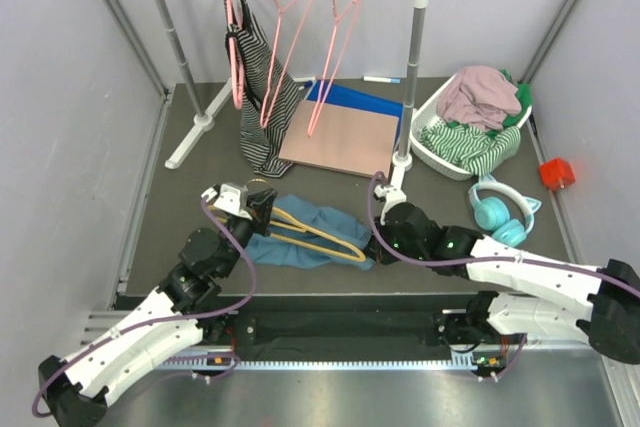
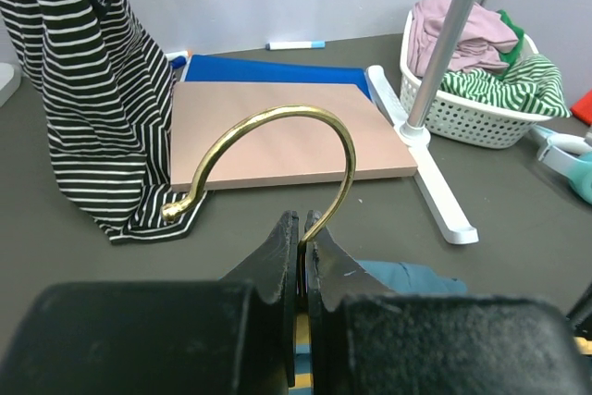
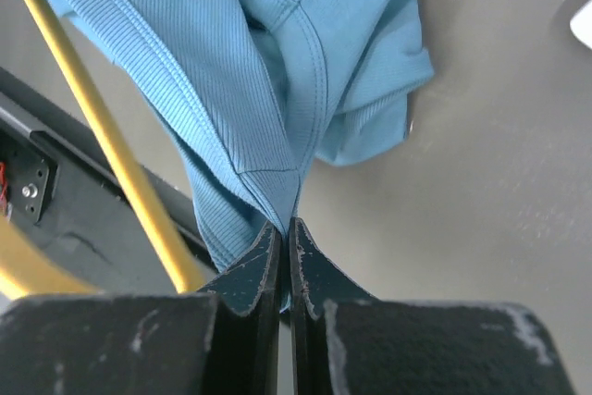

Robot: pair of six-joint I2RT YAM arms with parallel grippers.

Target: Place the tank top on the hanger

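So the setup sits in a little booth with plain pale grey walls on the left, back and right, and slanted metal struts running down the back corners. The surface is a dark grey-brown mat, with a brushed metal strip along the near edge. A white clothes rack with silver bars stands toward the back. Light's soft and even all over.

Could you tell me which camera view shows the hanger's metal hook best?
The left wrist view: the hook sits mid-frame, its whole golden curve visible, the left gripper shut on its stem. The top external view shows it tiny by that gripper; the right wrist view shows only the hanger's yellow arm, no hook.
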